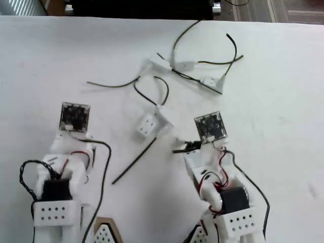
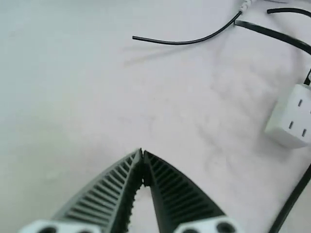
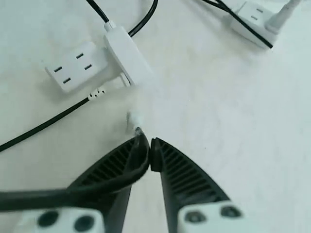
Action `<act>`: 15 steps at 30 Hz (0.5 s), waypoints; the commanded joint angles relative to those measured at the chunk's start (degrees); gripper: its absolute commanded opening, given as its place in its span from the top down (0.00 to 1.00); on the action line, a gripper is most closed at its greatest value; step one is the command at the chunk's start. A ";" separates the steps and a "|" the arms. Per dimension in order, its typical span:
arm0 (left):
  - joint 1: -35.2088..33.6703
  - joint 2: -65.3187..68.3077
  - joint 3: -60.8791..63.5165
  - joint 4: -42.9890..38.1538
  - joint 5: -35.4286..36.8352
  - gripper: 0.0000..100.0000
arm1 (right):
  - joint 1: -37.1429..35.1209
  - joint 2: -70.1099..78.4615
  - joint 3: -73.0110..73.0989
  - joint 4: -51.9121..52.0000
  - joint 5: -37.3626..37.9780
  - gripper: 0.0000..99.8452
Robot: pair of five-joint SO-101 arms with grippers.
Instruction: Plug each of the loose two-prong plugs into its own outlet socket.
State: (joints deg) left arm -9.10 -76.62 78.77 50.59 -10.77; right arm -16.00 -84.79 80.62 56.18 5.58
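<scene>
A white outlet block (image 1: 148, 125) lies mid-table with a white plug (image 1: 163, 119) against its side; the same outlet block (image 3: 77, 65) and plug (image 3: 127, 54) sit just beyond my right gripper. My right gripper (image 3: 147, 143) is shut on a black cord (image 3: 73, 191), whose small white end (image 3: 132, 118) pokes out past the fingertips. My left gripper (image 2: 142, 155) is shut on nothing, over bare table, with the outlet block (image 2: 291, 116) off to one side. Farther back lie more white outlets and plugs (image 1: 172, 65) on tangled black cords.
A loose black cord end (image 2: 184, 41) lies beyond the left gripper. Another black cord (image 1: 134, 162) runs diagonally between the two arms. A second outlet (image 3: 252, 17) with a white plug in it lies farther from the right gripper. The table's left and right sides are bare.
</scene>
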 commanded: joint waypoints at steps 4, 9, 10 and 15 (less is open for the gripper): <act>1.45 -15.52 10.20 0.18 -1.14 0.98 | 0.57 -10.86 9.58 0.40 -0.44 0.98; 1.54 -25.63 18.37 0.35 -1.23 0.98 | 4.35 -18.86 16.18 0.22 -0.35 0.98; 1.10 -27.21 18.11 1.76 -1.23 0.98 | 4.88 -18.86 16.35 0.31 -0.35 0.98; 1.45 -26.95 18.20 2.99 -1.14 0.98 | 6.02 -16.57 16.26 0.31 -0.53 0.98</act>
State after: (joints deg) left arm -8.13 -102.55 97.14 53.23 -11.38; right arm -10.73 -101.93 96.26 56.44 5.58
